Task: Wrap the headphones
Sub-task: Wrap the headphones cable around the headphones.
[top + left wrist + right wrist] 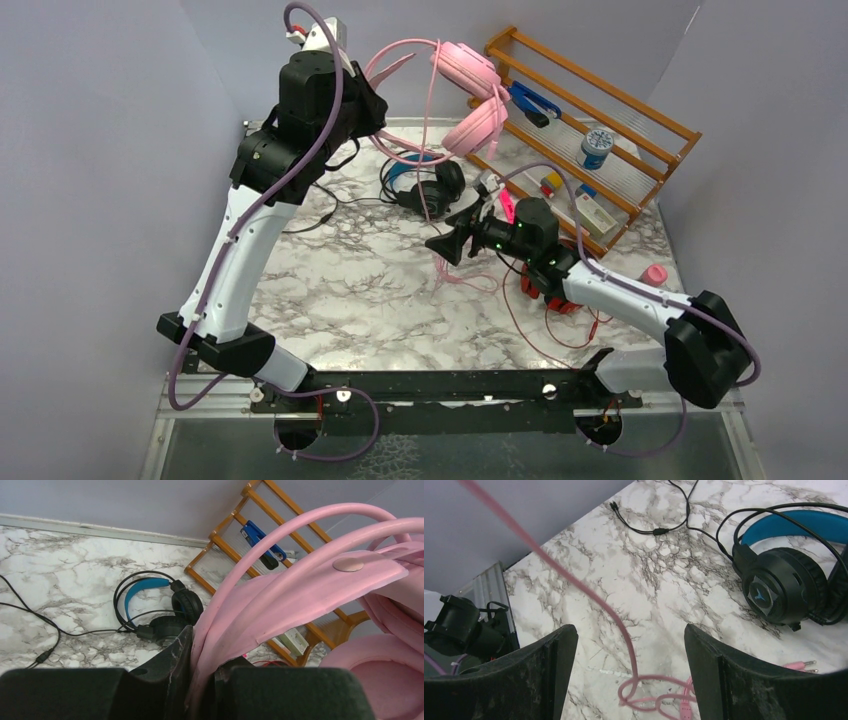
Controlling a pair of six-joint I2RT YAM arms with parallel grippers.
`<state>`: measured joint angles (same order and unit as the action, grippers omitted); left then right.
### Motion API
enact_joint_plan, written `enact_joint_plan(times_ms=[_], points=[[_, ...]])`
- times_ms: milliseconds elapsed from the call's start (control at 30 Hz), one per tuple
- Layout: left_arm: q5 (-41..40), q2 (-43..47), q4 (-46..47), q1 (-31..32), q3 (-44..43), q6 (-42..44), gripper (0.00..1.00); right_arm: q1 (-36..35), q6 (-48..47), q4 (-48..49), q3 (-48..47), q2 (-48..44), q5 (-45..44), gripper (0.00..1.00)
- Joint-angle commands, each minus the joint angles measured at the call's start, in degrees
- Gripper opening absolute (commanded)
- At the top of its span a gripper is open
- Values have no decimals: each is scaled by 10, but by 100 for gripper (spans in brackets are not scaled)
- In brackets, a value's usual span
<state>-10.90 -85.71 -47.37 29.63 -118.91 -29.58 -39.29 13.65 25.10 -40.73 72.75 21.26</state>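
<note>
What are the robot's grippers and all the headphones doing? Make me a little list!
pink headphones: up in the air, headband pinched in the left gripper
pink cable: hangs down between the fingers of the right gripper, loops on the table
right gripper: open, gripping nothing
black and blue headphones: lying on the table, untouched
red headphones: on the table, partly hidden under the right arm

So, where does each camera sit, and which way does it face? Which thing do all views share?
Top external: above and behind the bases, looking down over the table; left arm and right arm show.
Left wrist: behind the raised left gripper, facing the wooden rack; its fingers clamp the pink headphones.
Right wrist: behind the right gripper, looking down at the pink cable; open fingers show.
Shared: the black-and-blue headphones lie in all three.
</note>
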Motion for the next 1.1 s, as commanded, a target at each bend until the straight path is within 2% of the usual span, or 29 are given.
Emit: enact_joint_plan(times_ms=[0, 100, 233, 433, 500, 567, 600, 633, 667, 700, 767, 833, 967, 1067], points=[[29, 10, 34, -2, -25, -28, 0, -2, -20, 31, -50, 54, 18, 83], [36, 14, 31, -3, -34, -28, 0, -1, -11, 65, -77, 97, 31, 77], [40, 16, 23, -2, -49, -28, 0, -1, 46, 182, -66, 140, 45, 68], [47, 18, 19, -3, -52, -28, 0, -1, 89, 240, -79, 206, 106, 71], [51, 19, 19, -3, -52, -29, 0, -2, 102, 267, -75, 223, 134, 67], [51, 18, 20, -3, -54, -28, 0, -2, 119, 281, -78, 237, 152, 53], [49, 19, 20, -3, -54, -25, 0, 0, 124, 275, -79, 237, 154, 41], [46, 18, 19, -3, -57, -18, 0, 6, 124, 253, -76, 230, 146, 22], [39, 17, 18, -3, -61, -9, 0, 14, 129, 231, -62, 214, 123, 8], [32, 15, 17, -3, -65, -2, 0, 25, 137, 218, -34, 193, 111, 2], [28, 10, 14, -8, -72, 12, 0, 54, 157, 244, 34, 147, 125, 0], [36, 4, 12, -20, -82, 18, 0, 81, 167, 229, 74, 115, 161, 0], [91, -6, 14, -39, -89, 16, 0, 91, 143, 159, 86, 89, 183, 0], [186, -10, 25, -40, -75, 38, 0, 96, 132, 121, 57, 96, 179, 0]])
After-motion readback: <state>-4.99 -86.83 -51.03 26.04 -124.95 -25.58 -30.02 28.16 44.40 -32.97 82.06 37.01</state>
